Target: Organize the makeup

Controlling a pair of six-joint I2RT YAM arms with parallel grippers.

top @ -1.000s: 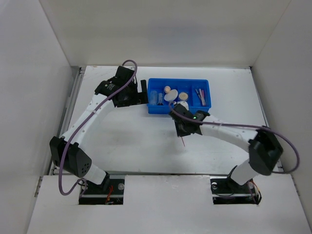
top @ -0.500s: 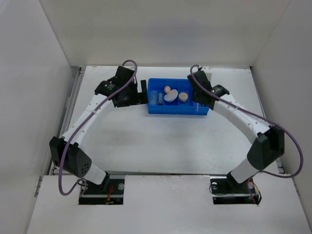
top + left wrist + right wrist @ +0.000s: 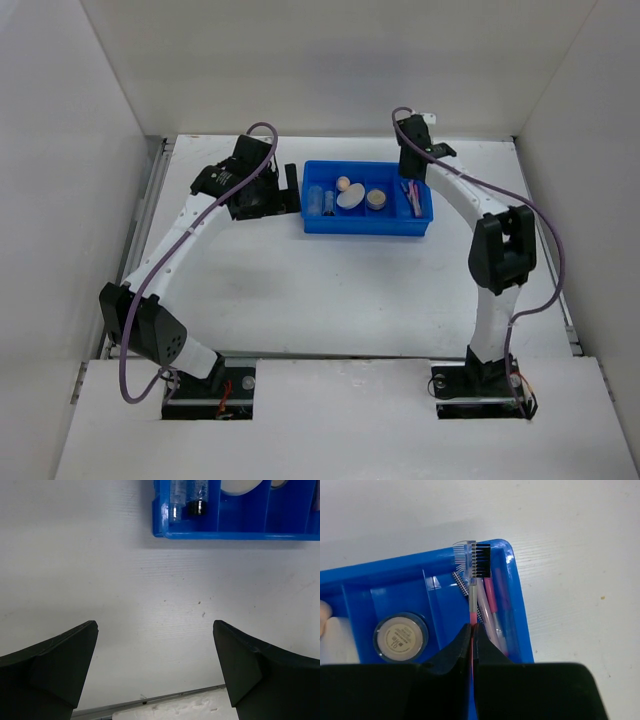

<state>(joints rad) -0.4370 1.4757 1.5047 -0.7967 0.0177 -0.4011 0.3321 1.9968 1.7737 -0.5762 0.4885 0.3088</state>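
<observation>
The blue tray [image 3: 365, 228] holds a clear tube [image 3: 315, 198], a peach sponge [image 3: 343, 184], a cream puff [image 3: 350, 198], a beige compact [image 3: 376, 200] and pink pencils [image 3: 413, 195]. My right gripper [image 3: 471, 627] is shut on a thin pink-handled comb brush [image 3: 474, 580] and holds it over the tray's right end compartment, above the pencils [image 3: 492, 610] and beside the compact [image 3: 400, 639]. My left gripper [image 3: 154, 630] is open and empty over bare table. It is just off the tray's left end, where the tube [image 3: 176, 495] and a black-capped clear cylinder [image 3: 196, 505] lie.
White walls close in the table on three sides. The right arm [image 3: 470, 195] reaches over the table's back right. The left arm [image 3: 190, 225] arcs along the left side. The table's edge strip [image 3: 165, 697] shows under the left gripper.
My right gripper has carried the thin pink tool from the table in front of the tray, up and back, to over the tray's right compartment. The left arm has hardly moved.
</observation>
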